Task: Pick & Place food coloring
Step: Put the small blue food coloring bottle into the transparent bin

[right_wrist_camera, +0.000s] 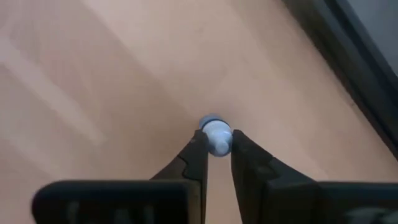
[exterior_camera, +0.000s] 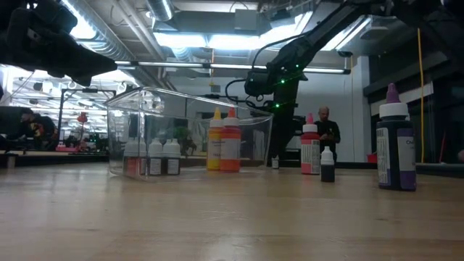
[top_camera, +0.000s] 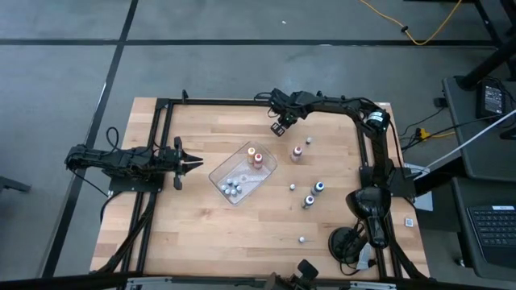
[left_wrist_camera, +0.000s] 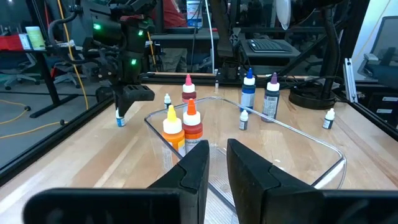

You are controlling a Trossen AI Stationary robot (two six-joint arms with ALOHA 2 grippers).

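Right gripper point(right_wrist_camera: 216, 148), dark fingers clamped on a tiny pale blue-white round-capped bottle point(right_wrist_camera: 215, 134) standing upright, long axis vertical, at the far edge of the pale wooden planked surface point(top_camera: 201, 234); left gripper point(top_camera: 196, 162), fingers together, beside the clear rectangular plastic tray point(top_camera: 271, 162)

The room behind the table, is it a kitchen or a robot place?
Probably a robot lab or workshop, not a kitchen. Past the wooden table there are bare ceiling pipes and strip lights, a person at a far workstation, and a yellow cable lying on the grey floor.
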